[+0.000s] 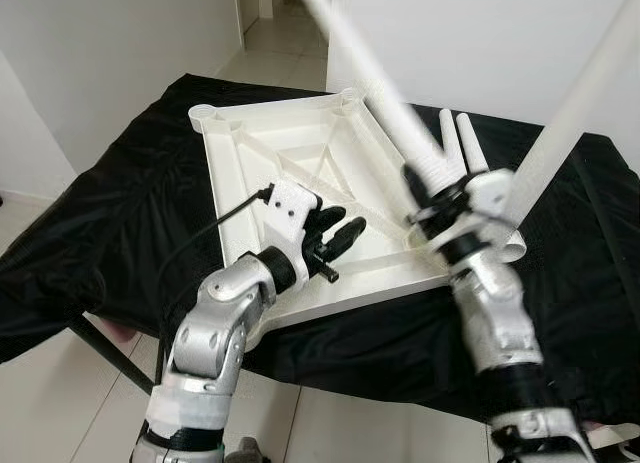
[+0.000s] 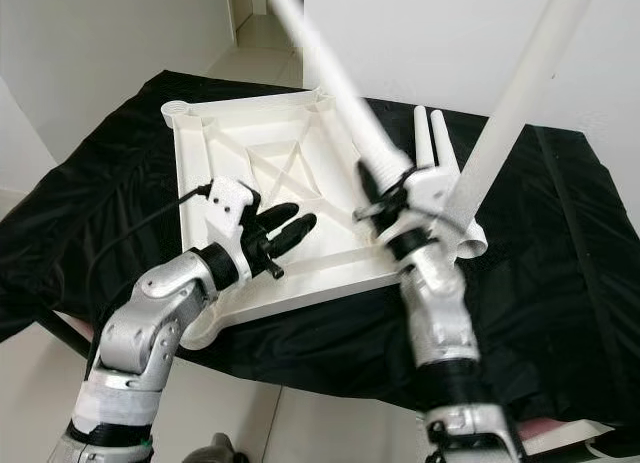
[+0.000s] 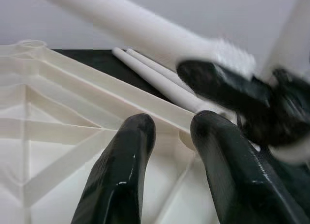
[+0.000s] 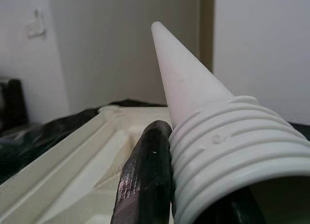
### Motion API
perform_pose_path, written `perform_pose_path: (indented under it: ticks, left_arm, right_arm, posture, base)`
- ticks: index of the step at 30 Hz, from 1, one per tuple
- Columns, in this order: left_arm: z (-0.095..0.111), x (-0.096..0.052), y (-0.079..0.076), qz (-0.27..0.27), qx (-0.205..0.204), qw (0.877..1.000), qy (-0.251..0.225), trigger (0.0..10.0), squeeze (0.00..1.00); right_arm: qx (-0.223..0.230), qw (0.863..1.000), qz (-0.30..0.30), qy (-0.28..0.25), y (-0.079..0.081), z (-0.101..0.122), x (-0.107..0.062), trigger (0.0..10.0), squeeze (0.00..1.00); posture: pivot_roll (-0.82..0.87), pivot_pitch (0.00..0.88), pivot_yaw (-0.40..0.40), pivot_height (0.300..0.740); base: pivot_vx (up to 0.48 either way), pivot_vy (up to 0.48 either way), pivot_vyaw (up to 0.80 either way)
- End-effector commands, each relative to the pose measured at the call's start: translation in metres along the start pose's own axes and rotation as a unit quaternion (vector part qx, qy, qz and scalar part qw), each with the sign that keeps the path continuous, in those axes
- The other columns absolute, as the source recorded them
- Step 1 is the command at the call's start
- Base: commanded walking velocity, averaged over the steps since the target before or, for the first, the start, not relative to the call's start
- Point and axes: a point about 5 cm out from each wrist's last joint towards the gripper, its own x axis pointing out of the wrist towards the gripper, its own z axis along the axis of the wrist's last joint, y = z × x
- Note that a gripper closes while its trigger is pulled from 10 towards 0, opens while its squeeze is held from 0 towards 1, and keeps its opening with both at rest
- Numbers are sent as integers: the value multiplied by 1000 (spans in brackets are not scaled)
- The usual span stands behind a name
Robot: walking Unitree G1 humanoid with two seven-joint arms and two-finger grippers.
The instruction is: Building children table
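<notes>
Right gripper [image 1: 432, 198] grips blurred leg [image 1: 375, 88]; tip cropped

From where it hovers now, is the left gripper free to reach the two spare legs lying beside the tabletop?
Probably not: the right gripper, shut on a threaded leg, stands between the left gripper and the spare legs.

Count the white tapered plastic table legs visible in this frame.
4. One white tapered plastic leg is held in the right gripper; one stands screwed into the upturned tabletop's near right corner; two lie together on the black cloth beyond it.
</notes>
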Motion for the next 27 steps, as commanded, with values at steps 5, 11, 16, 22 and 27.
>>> perform_pose_path:
  ticks: [5, 11, 16, 22, 27]
  left_arm:
    - [10, 2, 16, 1, -83, 996, -19, 10000, 1000]
    - [26, 4, 42, 18, -193, 979, -62, 10000, 1000]
    - [40, 8, 62, 34, -263, 960, -93, 10000, 1000]
    - [38, 16, 73, 53, -300, 950, -76, 10000, 0]
    - [32, 23, 77, 66, -337, 937, -55, 10000, 0]
  right_arm:
    - [23, 999, 25, -35, 15, 7, 1, 10000, 0]
    - [26, 998, 36, -40, 27, 7, 2, 10000, 0]
    - [22, 997, 57, -38, 37, 4, 1, 10000, 0]
    - [30, 996, 77, -40, 48, 4, 1, 10000, 0]
    - [34, 994, 95, -44, 59, 4, 3, 10000, 0]
  posture:
    - [142, 43, -22, 740]
    - [133, 35, -15, 740]
    - [131, 30, -15, 740]
    - [128, 23, -19, 740]
    - [125, 18, -19, 740]
  base:
    - [0, 0, 0]
    - [0, 0, 0]
    - [0, 0, 0]
    - [0, 0, 0]
    - [0, 0, 0]
